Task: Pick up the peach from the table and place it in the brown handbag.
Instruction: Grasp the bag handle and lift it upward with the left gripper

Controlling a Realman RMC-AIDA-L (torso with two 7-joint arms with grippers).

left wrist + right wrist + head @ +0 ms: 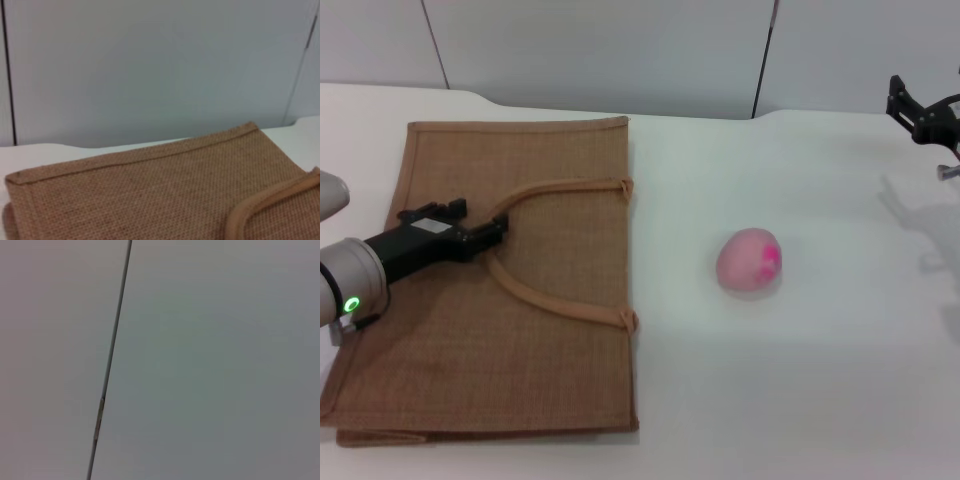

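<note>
Head view shows the peach [750, 260] lying alone on the table [800, 380], well apart from the brown handbag [560, 180], which lies flat to its left with the opening edge toward the fruit. The left gripper [500, 231] is over the bag, its tip at the bend of the upper strap handle [565, 187]; it seems to be touching the strap, but the fingers are apart. The right gripper [920, 110] is high at the far right edge, away from the fruit, and its fingers are apart too.

I judge the peach to be light, round and likely to roll, perhaps a little soft, so the grip should be on its widest middle from two opposite sides, with gentle pressure. The bag is limp cloth and its mouth is closed flat, so it probably must be lifted by the handle before the fruit can go in.
</note>
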